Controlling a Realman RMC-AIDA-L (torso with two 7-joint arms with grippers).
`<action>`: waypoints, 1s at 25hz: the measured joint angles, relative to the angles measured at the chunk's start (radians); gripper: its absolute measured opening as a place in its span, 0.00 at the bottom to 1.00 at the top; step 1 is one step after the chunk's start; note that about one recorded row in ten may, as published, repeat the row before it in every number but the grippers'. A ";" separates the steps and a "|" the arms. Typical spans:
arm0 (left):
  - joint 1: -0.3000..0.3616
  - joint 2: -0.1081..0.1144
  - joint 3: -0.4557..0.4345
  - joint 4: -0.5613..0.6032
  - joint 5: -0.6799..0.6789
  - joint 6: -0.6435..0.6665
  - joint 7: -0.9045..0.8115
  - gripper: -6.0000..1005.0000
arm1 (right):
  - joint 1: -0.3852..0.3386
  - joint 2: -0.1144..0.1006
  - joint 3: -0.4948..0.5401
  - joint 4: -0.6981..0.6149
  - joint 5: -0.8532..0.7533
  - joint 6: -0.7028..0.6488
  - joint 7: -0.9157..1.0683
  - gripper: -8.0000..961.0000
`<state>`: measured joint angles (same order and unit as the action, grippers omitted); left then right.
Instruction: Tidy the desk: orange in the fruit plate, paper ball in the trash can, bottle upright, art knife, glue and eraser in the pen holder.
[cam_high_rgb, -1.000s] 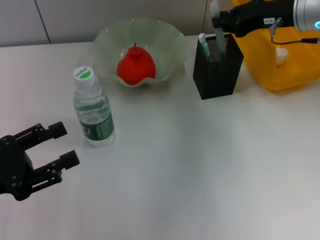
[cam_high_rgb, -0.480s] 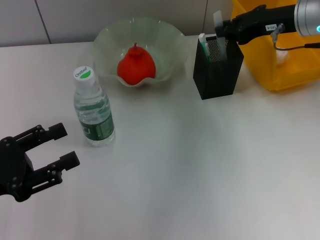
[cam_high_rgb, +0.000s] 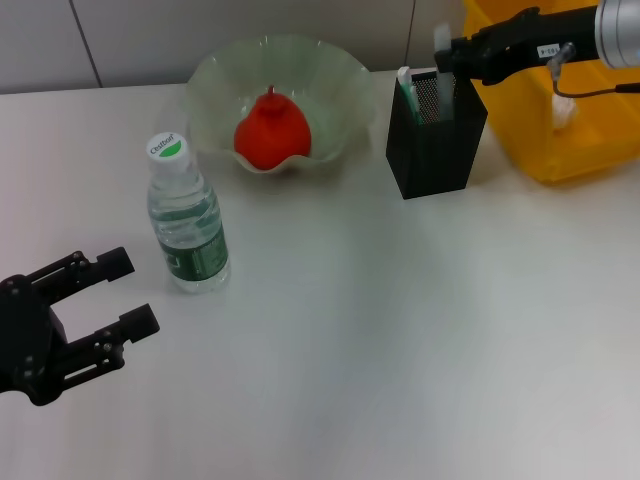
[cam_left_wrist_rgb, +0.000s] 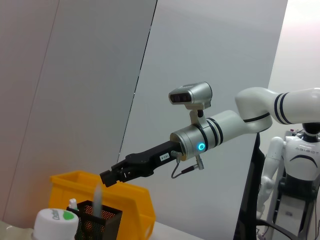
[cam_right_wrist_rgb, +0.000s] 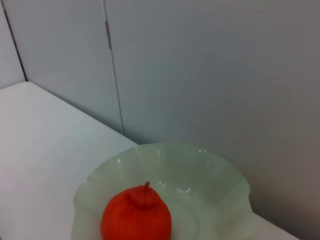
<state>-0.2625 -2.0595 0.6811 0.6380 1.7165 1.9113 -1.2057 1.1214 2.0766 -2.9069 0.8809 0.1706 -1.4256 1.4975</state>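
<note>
the right end effector (cam_high_rgb: 447, 52) hovers just over the pen holder (cam_high_rgb: 435, 135), a pale upright stick at its tip; whether it pinches it cannot be told. the left end effector (cam_high_rgb: 105, 305) hangs still and spread, far off above the desk (cam_high_rgb: 400, 330).

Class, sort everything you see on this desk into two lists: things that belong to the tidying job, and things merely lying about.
Belonging to the job:
orange
fruit plate
bottle
pen holder
trash can
paper ball
right gripper, above the pen holder
left gripper, idle near the bottle

Just lying about:
nothing visible
</note>
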 joint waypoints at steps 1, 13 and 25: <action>-0.001 0.000 0.000 0.000 0.000 0.000 0.000 0.73 | 0.001 -0.001 0.000 0.001 0.000 0.000 0.008 0.18; -0.005 0.001 -0.002 0.000 0.000 0.000 0.009 0.73 | 0.029 -0.002 0.000 0.031 -0.037 -0.004 0.038 0.29; -0.016 0.004 0.003 0.001 0.002 0.018 0.000 0.73 | 0.144 -0.032 -0.001 0.064 -0.076 -0.221 0.155 0.34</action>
<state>-0.2790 -2.0558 0.6844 0.6387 1.7182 1.9296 -1.2061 1.2651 2.0448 -2.9079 0.9449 0.0945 -1.6463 1.6523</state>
